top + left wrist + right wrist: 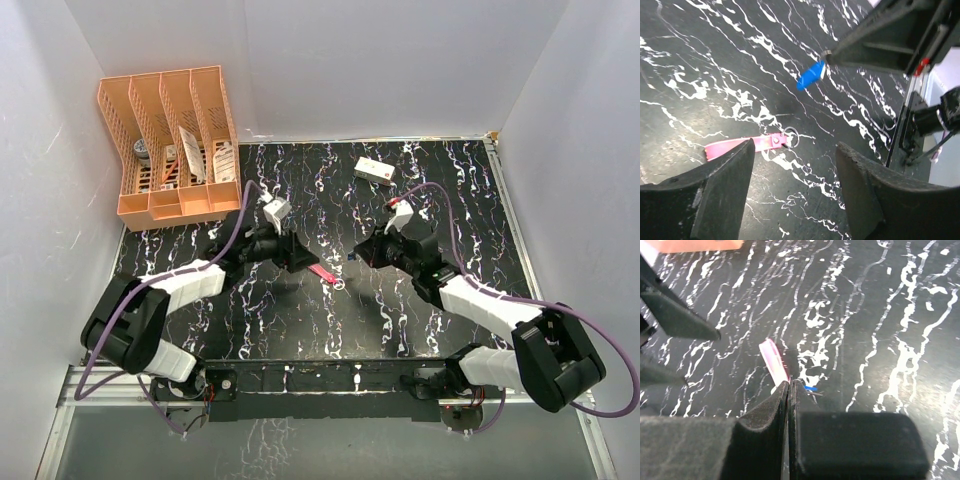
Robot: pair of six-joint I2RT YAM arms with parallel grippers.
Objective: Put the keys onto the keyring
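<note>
A pink strap (735, 146) lies flat on the black marbled table, with the small metal keyring (792, 136) riveted to its end. In the top view the strap (322, 272) sits between the two grippers. My left gripper (795, 155) hovers well above it, open and empty, its left finger over the strap's near part. My right gripper (790, 384) is shut on a blue key (810, 76), which hangs from its tips above the table beyond the ring. In the right wrist view only a sliver of the blue key (810, 388) shows past the fingers, beside the strap (774, 360).
An orange file organizer (170, 140) with papers stands at the back left. A white rectangular box (375, 171) lies at the back centre-right. White walls close in the table on three sides. The two grippers (298, 255) (362, 252) face each other closely.
</note>
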